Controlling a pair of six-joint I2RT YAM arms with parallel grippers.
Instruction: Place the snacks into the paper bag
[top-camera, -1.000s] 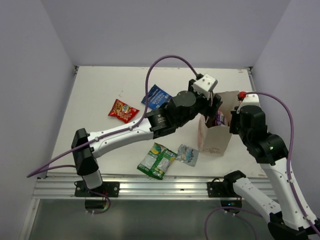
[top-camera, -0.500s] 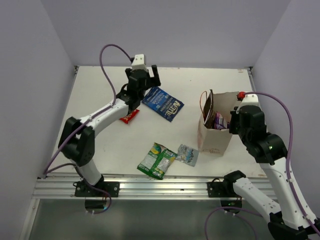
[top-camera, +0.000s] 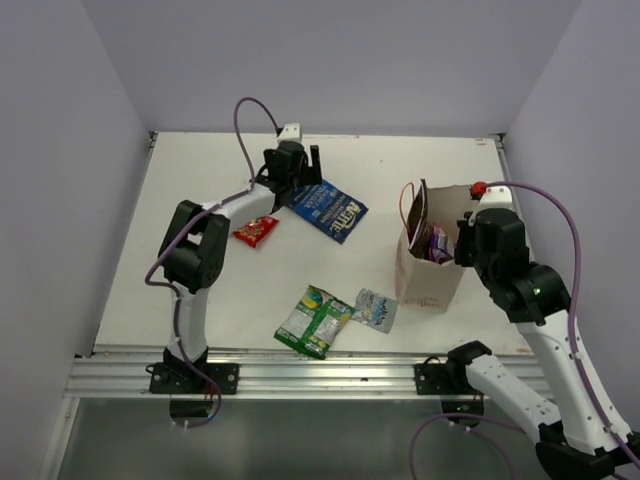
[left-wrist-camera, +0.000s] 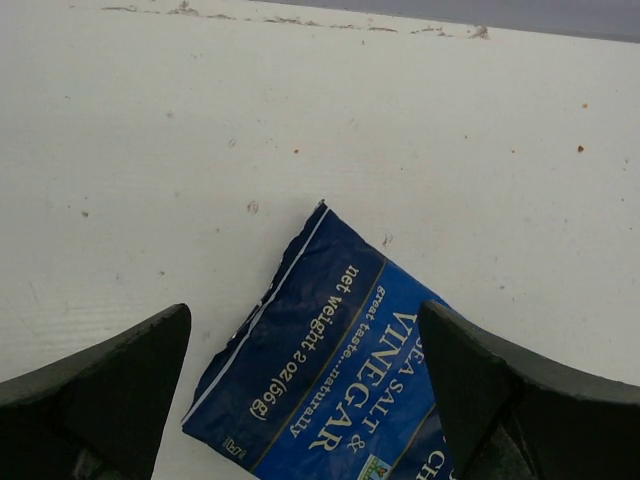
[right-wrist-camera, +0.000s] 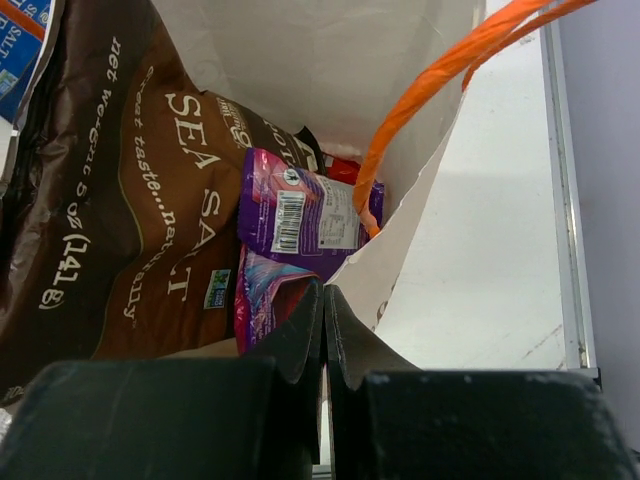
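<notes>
**A:** What lies on the white table (top-camera: 200, 290)?

**B:** Four flat, crinkly foil packets. There is a blue packet (top-camera: 326, 208), a red packet (top-camera: 256, 231), a green packet (top-camera: 313, 320), and a small silver-blue packet (top-camera: 376, 309) just beside the green one.

**A:** And the paper bag (top-camera: 430, 275)?

**B:** It is boxy and cream, standing upright at the right, with a thin orange-red string handle (right-wrist-camera: 430, 100). Inside are a big brown packet (right-wrist-camera: 110, 200), two glossy purple packets (right-wrist-camera: 305, 210) and a sliver of red.

**A:** And the fingers?

**B:** The left gripper (left-wrist-camera: 305, 320) is spread wide. The blue packet lies flat on the table between its two black fingers (left-wrist-camera: 100, 390), not gripped. The right gripper (right-wrist-camera: 323, 320) is pressed together at the bag's rim. Whether any paper is pinched cannot be told.
</notes>
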